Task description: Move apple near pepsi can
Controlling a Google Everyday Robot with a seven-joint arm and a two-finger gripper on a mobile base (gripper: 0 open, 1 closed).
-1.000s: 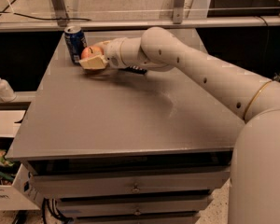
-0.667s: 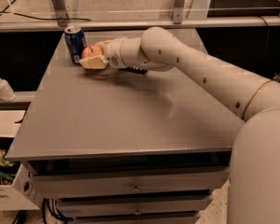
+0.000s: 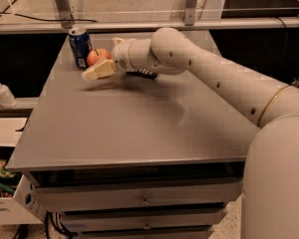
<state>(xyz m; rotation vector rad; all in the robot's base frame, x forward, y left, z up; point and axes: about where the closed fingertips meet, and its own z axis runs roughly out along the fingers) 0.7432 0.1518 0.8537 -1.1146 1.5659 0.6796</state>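
A: Where do you have the claw?

B: Your gripper [image 3: 103, 59] is at the far corner of the table [image 3: 114, 133], low over the top. Its jaws stand apart, one pale finger [image 3: 97, 70] in front of the apple [image 3: 97, 55] and the other to the right of it. Nothing is clamped.

A: And the apple itself?

B: It is round and red-orange with a lighter blush, and it sits upright on the table beside those fingers. The pepsi can [image 3: 80, 47] is just beside it, dark blue with a silver top and standing upright. I can't tell whether the two touch or stand a sliver apart.

A: Why does it sit there?

B: I'd judge it's the drop spot. It's near enough to the can to count, on the side the arm reaches from, so the can didn't need to be crossed.

A: Anything else close by?

B: A flat black object [image 3: 142, 74] lies under the wrist. A pump bottle [image 3: 1, 91] stands off the table, well apart.

A: What's the risk?

B: A round apple rolls easily. If you brush it as you pull back, it may nudge the can or wander off. I'd draw back along the arm's own line.
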